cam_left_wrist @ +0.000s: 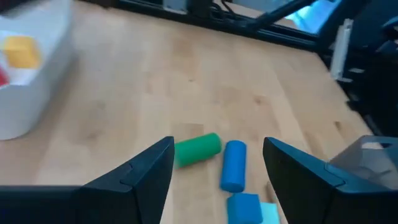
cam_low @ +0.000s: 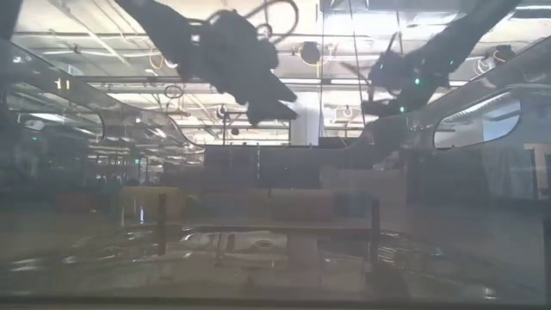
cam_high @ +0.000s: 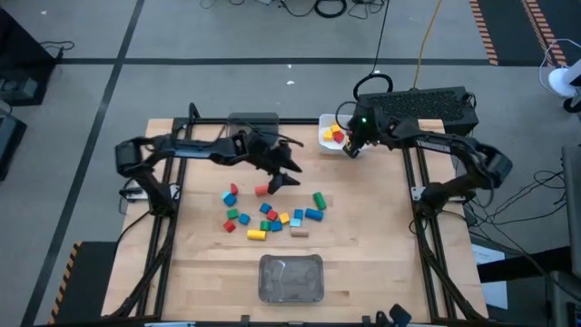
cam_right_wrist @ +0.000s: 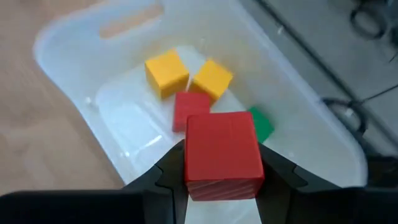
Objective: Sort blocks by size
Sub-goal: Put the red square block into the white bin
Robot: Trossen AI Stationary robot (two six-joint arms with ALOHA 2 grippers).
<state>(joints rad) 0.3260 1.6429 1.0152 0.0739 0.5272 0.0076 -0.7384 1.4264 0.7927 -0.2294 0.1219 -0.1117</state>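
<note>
Red cube (cam_right_wrist: 222,154) pinched by right gripper (cam_right_wrist: 217,171) over white bin (cam_right_wrist: 74,37).
Light, rigid, slick paint; hold flat faces. Left gripper (cam_left_wrist: 217,168) open, empty.

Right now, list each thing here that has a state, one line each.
Left gripper: jaws open, empty, above the scattered blocks.
Right gripper: jaws shut on a red cube, over the white bin.
White bin: holds two yellow cubes, a red block, a green block.
Clear bin: contents unclear.
</note>
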